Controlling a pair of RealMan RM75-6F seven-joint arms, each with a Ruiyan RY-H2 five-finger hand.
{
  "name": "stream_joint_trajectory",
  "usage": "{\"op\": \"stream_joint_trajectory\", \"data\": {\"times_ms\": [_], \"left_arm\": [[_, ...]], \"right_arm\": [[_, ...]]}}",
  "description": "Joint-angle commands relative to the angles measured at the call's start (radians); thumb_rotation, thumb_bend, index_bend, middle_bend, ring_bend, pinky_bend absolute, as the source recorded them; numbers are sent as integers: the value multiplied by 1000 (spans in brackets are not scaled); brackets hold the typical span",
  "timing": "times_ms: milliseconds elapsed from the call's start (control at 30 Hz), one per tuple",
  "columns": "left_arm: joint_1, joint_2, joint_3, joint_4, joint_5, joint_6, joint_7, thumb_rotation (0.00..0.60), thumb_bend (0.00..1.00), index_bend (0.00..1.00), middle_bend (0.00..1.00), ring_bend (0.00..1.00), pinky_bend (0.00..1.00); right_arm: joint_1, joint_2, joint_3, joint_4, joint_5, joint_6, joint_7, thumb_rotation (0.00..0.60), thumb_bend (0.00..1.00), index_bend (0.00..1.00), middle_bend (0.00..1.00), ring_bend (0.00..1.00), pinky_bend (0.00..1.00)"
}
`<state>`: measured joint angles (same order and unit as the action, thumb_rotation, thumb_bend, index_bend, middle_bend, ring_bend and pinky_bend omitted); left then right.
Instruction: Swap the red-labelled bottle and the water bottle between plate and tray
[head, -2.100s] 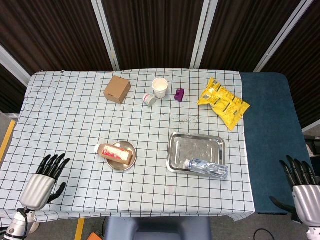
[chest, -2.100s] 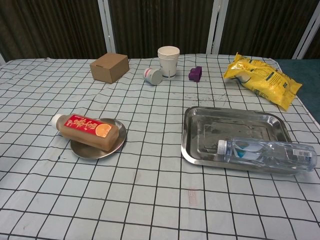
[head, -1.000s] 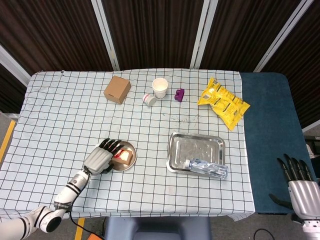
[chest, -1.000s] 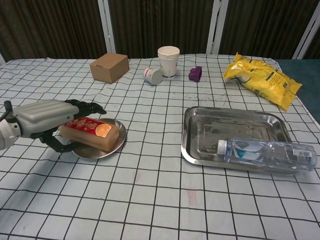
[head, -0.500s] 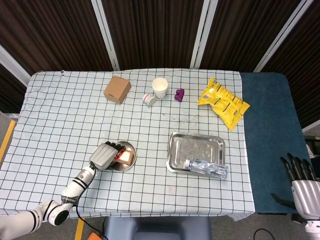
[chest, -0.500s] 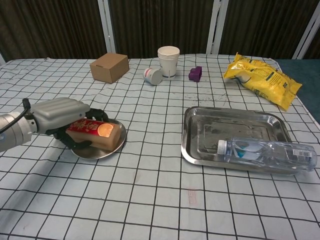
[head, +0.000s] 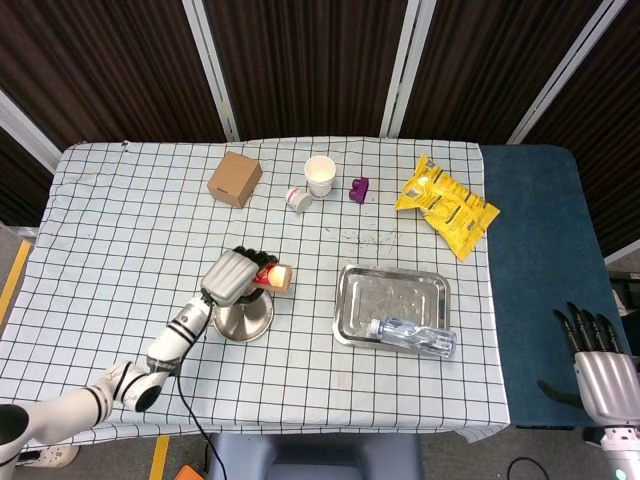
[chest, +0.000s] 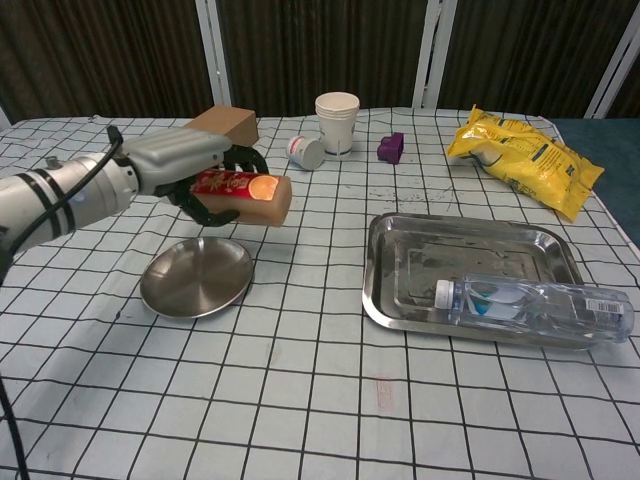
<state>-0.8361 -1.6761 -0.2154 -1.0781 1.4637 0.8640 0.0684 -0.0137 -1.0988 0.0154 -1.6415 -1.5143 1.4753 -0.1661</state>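
My left hand (chest: 185, 160) is wrapped around the red-labelled bottle of brown drink (chest: 243, 195), fingers curled under it, and I hold it lying sideways in the air above the checked-cloth surface (chest: 300, 400). In the chest view the bottle hangs clear of the round metal plate (chest: 196, 277), up and slightly toward the tray side of it; from the head view the hand (head: 232, 274) and bottle (head: 274, 276) sit over the plate's far edge (head: 243, 320). The plate itself carries nothing. To its right, well apart, is the rectangular steel tray (chest: 470, 255), and the clear plastic water bottle (chest: 535, 305) lies on its side along the tray's near edge, cap pointing toward the plate and its base reaching the tray's right rim. My right hand (head: 598, 365) hangs over the right part of the blue mat, holding nothing, with its fingers straight and apart. At the far side of the surface I see a small brown cardboard box (chest: 222, 132), a white paper cup (chest: 337, 122) standing upright, a small white tub (chest: 306, 152) tipped on its side just beside the cup, a small purple block (chest: 391, 147) and a yellow snack bag (chest: 525, 155).
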Motion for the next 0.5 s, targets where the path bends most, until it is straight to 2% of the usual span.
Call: {"op": "stream_joint_trajectory", "data": {"times_ms": [33, 167, 233, 400, 500], "left_arm": [[-144, -159, -39, 288, 5, -76, -170, 600, 492, 785, 791, 618, 611], [-211, -255, -18, 491, 34, -82, -276, 600, 487, 742, 755, 587, 561], [-228, -293, -4, 573, 41, -85, -320, 600, 478, 644, 676, 523, 499], [-238, -346, 34, 674, 47, -116, -397, 600, 456, 230, 316, 236, 320], [-239, -355, 45, 688, 39, -142, -403, 600, 423, 33, 94, 92, 255]], "right_arm": [[13, -2, 13, 2, 26, -21, 7, 600, 203, 0, 0, 0, 0], [22, 3, 19, 7, 46, -39, 23, 600, 203, 0, 0, 0, 0], [24, 7, 23, 10, 62, -47, 33, 600, 203, 0, 0, 0, 0], [22, 17, 22, 11, 62, -42, 50, 600, 203, 0, 0, 0, 0], [19, 21, 18, 7, 52, -33, 58, 600, 202, 0, 0, 0, 0]]}}
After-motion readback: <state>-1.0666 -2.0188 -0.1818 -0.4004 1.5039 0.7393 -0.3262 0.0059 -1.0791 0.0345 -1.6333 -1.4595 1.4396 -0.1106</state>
